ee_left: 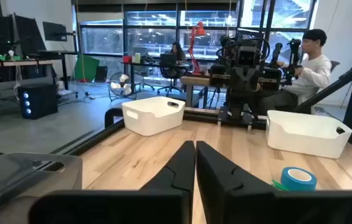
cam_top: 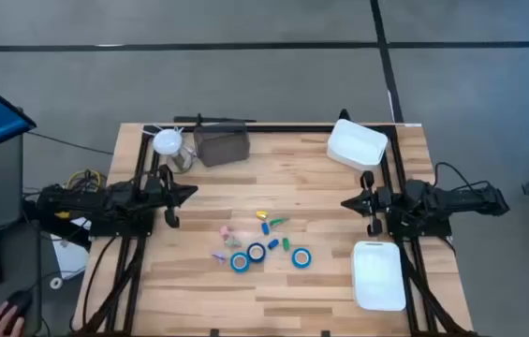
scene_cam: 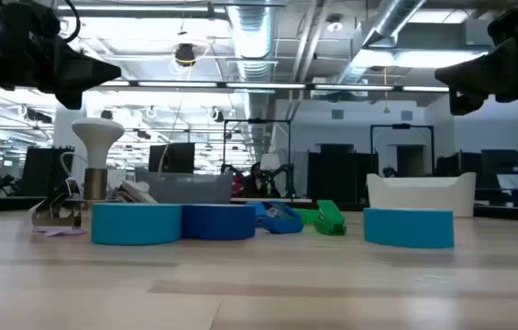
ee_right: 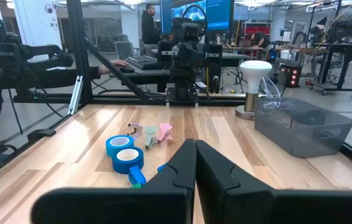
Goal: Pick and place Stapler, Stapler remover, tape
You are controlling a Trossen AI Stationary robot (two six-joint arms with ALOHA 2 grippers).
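tape rolls: three blue tape rolls (cam_top: 268, 256) with white cores sit on the wooden table (cam_top: 273, 290) toward its front middle. Two are side by side, nearly touching, and the third (cam_top: 301, 257) lies a little apart on the right arm's side.
small bits: just behind the rolls there's a scatter of little coloured items (cam_top: 262, 230) in pink, blue, green and yellow. Too small to tell which one is the stapler or the remover, honestly.
front bin: a white bin (cam_top: 378, 274) sits at the near right, close under the right arm.
left gripper: the left gripper (cam_top: 187, 192) hangs above the left side of the table, fingers pressed together, holding nothing. The rolls are well apart from it, off toward the middle and nearer the front.
right gripper: the right gripper (cam_top: 349, 202) mirrors it on the right side, closed up and empty too, with the lone roll the nearest one.
far edge: a grey open box (cam_top: 221, 143), a white lamp (cam_top: 168, 144) and a second white bin (cam_top: 356, 145).
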